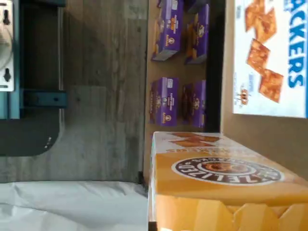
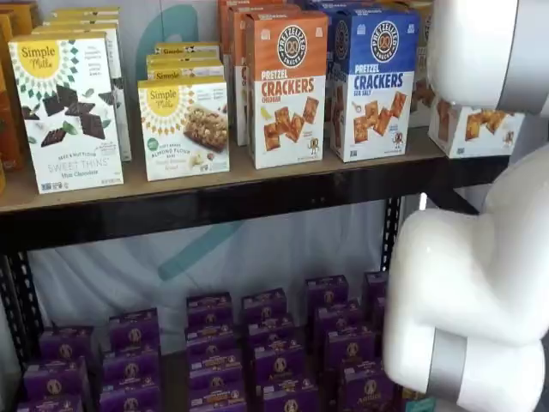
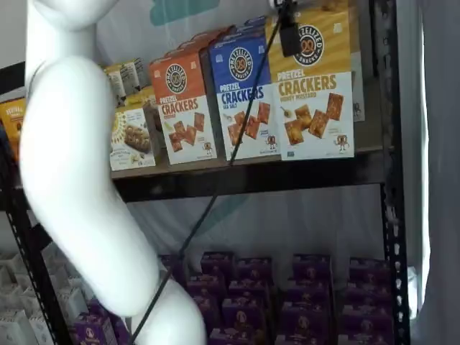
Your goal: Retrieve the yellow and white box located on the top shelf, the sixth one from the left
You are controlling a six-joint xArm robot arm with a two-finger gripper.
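Note:
The yellow and white box [image 3: 316, 93] stands upright at the right end of the top shelf [image 3: 251, 176], next to the blue carton [image 3: 244, 93]. In a shelf view my arm hides all but its white lower part [image 2: 472, 129]. The wrist view shows its yellow top [image 1: 221, 183] close under the camera. Of my gripper [image 3: 290, 32], one black finger hangs from the view's top edge against the box's yellow front, a cable beside it. No second finger or gap shows.
An orange carton [image 2: 287, 94] and the blue carton [image 2: 373, 81] stand left of the yellow one. White Simple Mills boxes [image 2: 69, 112] stand further left. Several purple boxes [image 2: 257, 352] fill the lower shelf. My white arm [image 2: 472, 292] blocks the right side of one shelf view and the left of the other.

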